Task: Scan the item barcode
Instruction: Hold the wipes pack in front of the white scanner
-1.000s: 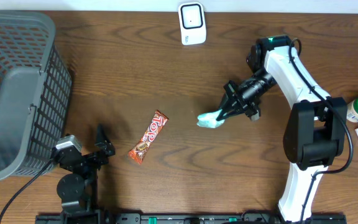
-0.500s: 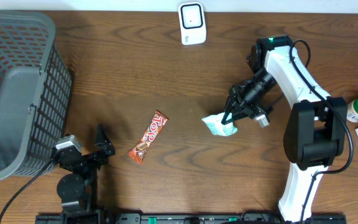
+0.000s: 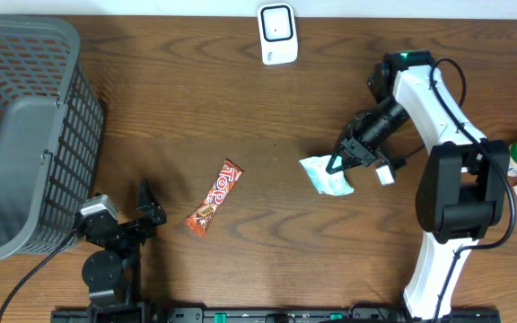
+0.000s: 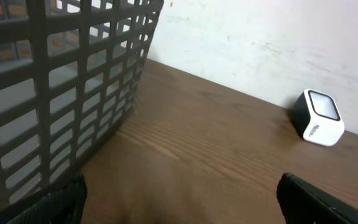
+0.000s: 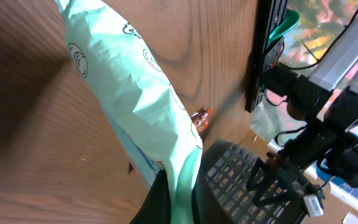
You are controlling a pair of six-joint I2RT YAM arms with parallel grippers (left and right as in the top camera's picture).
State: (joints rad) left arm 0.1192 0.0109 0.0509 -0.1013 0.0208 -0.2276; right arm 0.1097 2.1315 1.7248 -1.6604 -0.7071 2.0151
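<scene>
— Where is the pale mint-green plastic packet (image 3: 324, 176), and how does it lie?

— Right of the middle of the brown wooden desk (image 3: 196, 108), well apart from the white box-shaped barcode scanner (image 3: 277, 34) at the far edge. Its long axis runs on a slant, one end toward the far left corner, the other toward the near right corner. I cannot tell whether it touches the wood.

— What has hold of it?

— The right gripper (image 3: 341, 164), its fingers pinched tight on the packet's far edge. In the wrist view the packet stretches away from the fingertips, crinkled.

— And the arm's pose?

— The white arm rises from the near right edge, reaches toward the far edge, then folds back; its black forearm slopes down and left to the packet.

— The other one?

— The left gripper (image 3: 149, 205) sits by the near left corner, jaws spread wide, holding nothing, just beside the grey plastic lattice basket (image 3: 25, 135).

— Any writing?

— The packet carries small round printed marks, too small to read. The red and orange candy bar (image 3: 214, 197), lying on a slant left of the middle, reads "TOP".
</scene>
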